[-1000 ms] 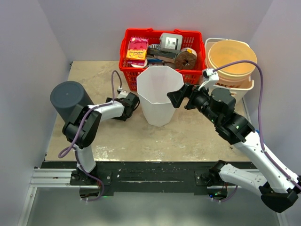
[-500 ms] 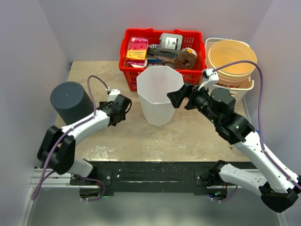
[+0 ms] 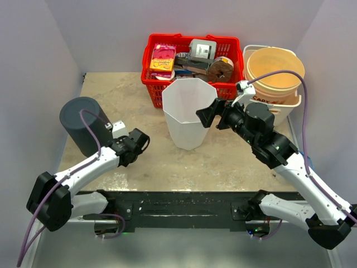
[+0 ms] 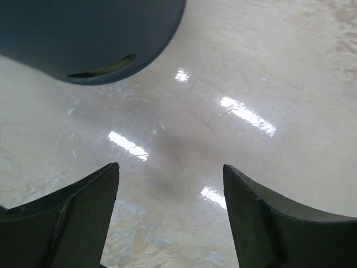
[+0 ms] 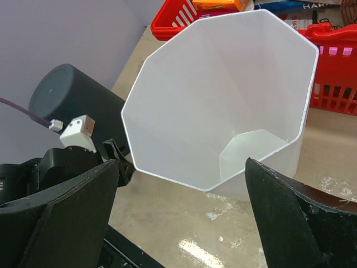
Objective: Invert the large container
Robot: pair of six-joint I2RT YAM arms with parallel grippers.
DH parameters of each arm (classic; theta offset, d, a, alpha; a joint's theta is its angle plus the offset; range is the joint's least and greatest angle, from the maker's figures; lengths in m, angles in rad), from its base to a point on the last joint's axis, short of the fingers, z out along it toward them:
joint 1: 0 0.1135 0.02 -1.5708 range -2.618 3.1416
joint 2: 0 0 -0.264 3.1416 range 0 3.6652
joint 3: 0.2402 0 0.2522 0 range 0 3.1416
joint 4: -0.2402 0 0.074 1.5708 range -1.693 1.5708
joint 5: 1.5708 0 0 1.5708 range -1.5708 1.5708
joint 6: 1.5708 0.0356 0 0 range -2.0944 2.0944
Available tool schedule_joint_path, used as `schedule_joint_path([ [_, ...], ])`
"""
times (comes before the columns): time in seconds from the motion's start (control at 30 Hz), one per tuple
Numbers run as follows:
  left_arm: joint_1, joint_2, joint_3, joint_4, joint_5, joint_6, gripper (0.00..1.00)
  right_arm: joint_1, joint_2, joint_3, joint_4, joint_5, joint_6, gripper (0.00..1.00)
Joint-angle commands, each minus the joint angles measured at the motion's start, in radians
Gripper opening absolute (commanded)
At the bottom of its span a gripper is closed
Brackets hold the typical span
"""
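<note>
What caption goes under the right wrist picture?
Open right gripper looks into the white container, dark cylinder beyond it.

Left wrist view: the dark cylinder (image 4: 89,39) was cut off by the top edge, with only its lower rim seen, and both fingers (image 4: 72,223) of the left gripper (image 4: 170,167) ran off the bottom edge. Right wrist view: the white container (image 5: 223,95) hid the near wall of the red basket (image 5: 337,78), whose contents were cropped at the top, and part of the cylinder's side. Top view: labels on the packs (image 3: 162,58) in the basket were too small to read, and the right gripper (image 3: 207,113) covered part of the container's right side.
</note>
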Motion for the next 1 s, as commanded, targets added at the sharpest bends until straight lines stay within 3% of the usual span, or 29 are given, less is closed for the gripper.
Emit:
schedule_joint_path([
  [0.0,-0.002,-0.094,-0.031,-0.090,-0.108,-0.175,0.80,0.000,-0.001,0.017,0.036,-0.005,-0.010,0.99],
  [0.17,0.042,-0.172,-0.082,-0.079,-0.128,-0.151,0.82,0.000,0.013,0.023,0.039,-0.011,-0.008,0.99],
  [0.33,0.136,-0.338,-0.169,0.098,-0.029,0.114,0.85,0.001,0.025,0.026,0.042,-0.019,-0.007,0.99],
  [0.5,0.242,-0.527,-0.209,0.145,0.045,0.217,0.87,0.001,0.031,0.029,0.042,-0.016,-0.008,0.99],
  [0.7,0.243,-0.501,-0.145,0.080,0.002,0.210,0.90,0.000,0.039,0.023,0.052,-0.031,-0.002,0.98],
  [0.83,0.255,-0.487,-0.114,0.085,-0.001,0.268,0.95,0.000,0.028,0.026,0.049,-0.018,-0.004,0.99],
  [0.97,0.341,-0.481,-0.097,0.146,0.076,0.386,0.95,0.000,0.020,0.025,0.042,-0.008,-0.011,0.99],
])
